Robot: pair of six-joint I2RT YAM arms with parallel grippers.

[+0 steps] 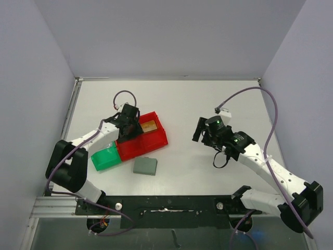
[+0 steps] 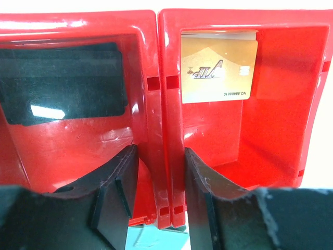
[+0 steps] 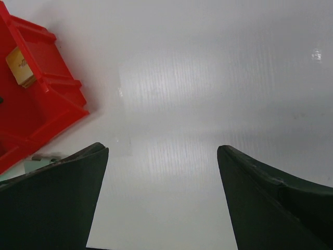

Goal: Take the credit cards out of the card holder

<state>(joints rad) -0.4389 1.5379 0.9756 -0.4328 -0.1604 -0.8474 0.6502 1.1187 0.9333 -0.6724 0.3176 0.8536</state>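
Observation:
The card holder (image 1: 145, 166) lies shut and flat on the table, a grey-green square just in front of the red bins. A gold credit card (image 2: 218, 70) (image 1: 149, 125) lies in the right-hand red bin (image 2: 291, 94). A black card (image 2: 62, 83) lies in the left-hand red bin (image 2: 78, 146). My left gripper (image 2: 161, 148) (image 1: 127, 121) is over the shared wall (image 2: 161, 83) of the two red bins, jaws partly apart and holding that wall. My right gripper (image 3: 163, 148) (image 1: 200, 133) hangs wide open over bare table, right of the bins.
A green bin (image 1: 105, 158) adjoins the red bins (image 1: 136, 151) on their left. Grey walls close in the table on the left, back and right. The arm bases and a black rail (image 1: 171, 204) run along the near edge.

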